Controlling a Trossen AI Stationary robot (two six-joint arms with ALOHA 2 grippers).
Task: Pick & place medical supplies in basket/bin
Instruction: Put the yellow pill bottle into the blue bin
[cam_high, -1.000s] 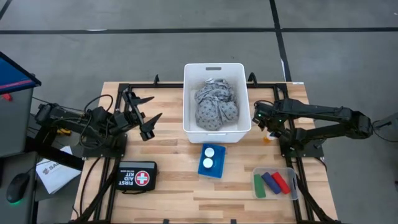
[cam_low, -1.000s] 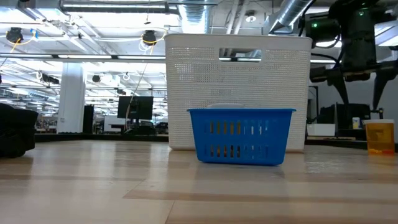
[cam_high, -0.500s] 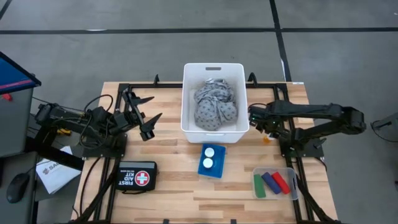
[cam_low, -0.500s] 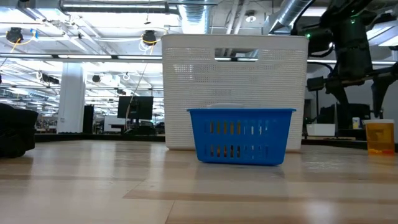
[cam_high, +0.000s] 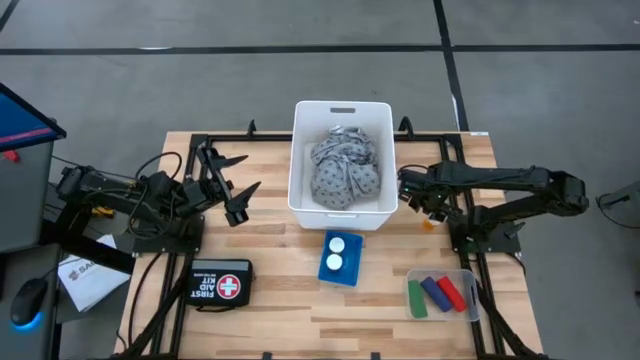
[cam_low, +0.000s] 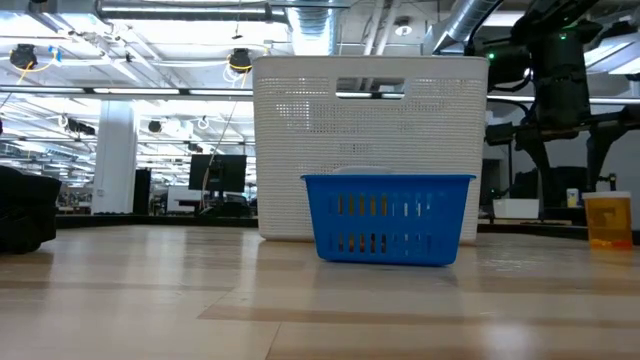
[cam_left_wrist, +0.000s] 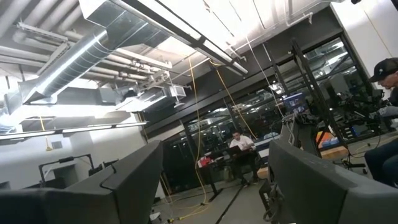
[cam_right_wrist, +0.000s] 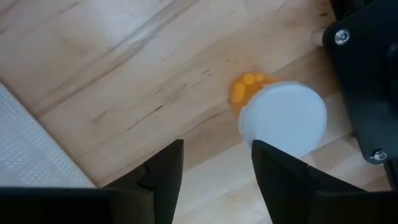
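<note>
Right gripper (cam_right_wrist: 214, 180) hangs part-open, holding nothing, at the bin's (cam_high: 342, 206) three o'clock. A pill bottle (cam_right_wrist: 283, 119) stands just beyond; centre both fingers around its cap before closing. Left gripper (cam_high: 236, 187) waits open at nine o'clock.

Left gripper (cam_high: 238, 187) is resting over the table's left side, fingers spread wide. Right gripper (cam_high: 408, 190) is reaching inward, pointing downward, fingers (cam_right_wrist: 163, 167) standing apart, holding nothing.
</note>
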